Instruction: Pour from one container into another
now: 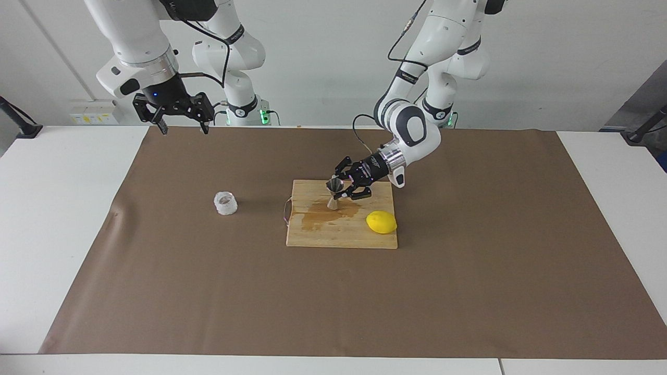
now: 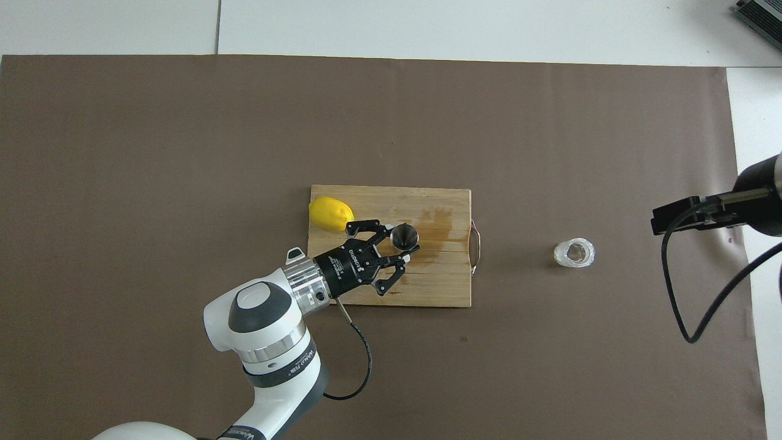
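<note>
While we inspect the grip: the left gripper (image 1: 340,190) is clenched on the steel jigger (image 1: 333,192) at its narrow waist.
Jigger position: we find it over the wooden cutting board (image 1: 312,237), above a wet stain (image 1: 325,213), with the lemon (image 1: 381,222) beside it on the board.
Jigger axis: long axis close to upright, open cone upward, slightly tilted.
Jigger handling: we judge it light, rigid and slippery; the waist is the sound place to hold.
Glass cup (image 1: 225,203): upright on the brown mat, toward the right arm's end, well apart from the board; we judge it fragile, best held across its ribbed wall.
Right gripper (image 1: 180,125): spread wide and empty, waiting above the mat's side edge, past the glass cup.
</note>
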